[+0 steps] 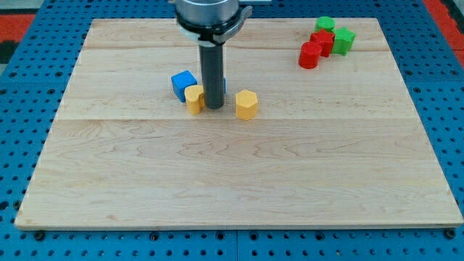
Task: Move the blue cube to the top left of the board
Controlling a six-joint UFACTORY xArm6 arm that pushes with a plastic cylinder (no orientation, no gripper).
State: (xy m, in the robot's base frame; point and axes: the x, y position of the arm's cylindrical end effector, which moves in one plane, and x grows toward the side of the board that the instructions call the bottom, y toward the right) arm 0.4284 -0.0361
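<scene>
The blue cube (183, 84) sits left of the board's centre, in the upper half of the view. A yellow block (194, 98) touches its lower right side. My tip (214, 107) stands just right of that yellow block, below and to the right of the blue cube. Another blue block (223, 86) peeks out behind the rod, mostly hidden. A yellow hexagonal block (246, 104) stands a little to the right of my tip.
A cluster at the view's top right holds two red blocks (310, 55) (323, 40) and two green blocks (325, 25) (344, 40). The wooden board (239, 174) lies on a blue pegboard surface (22, 109).
</scene>
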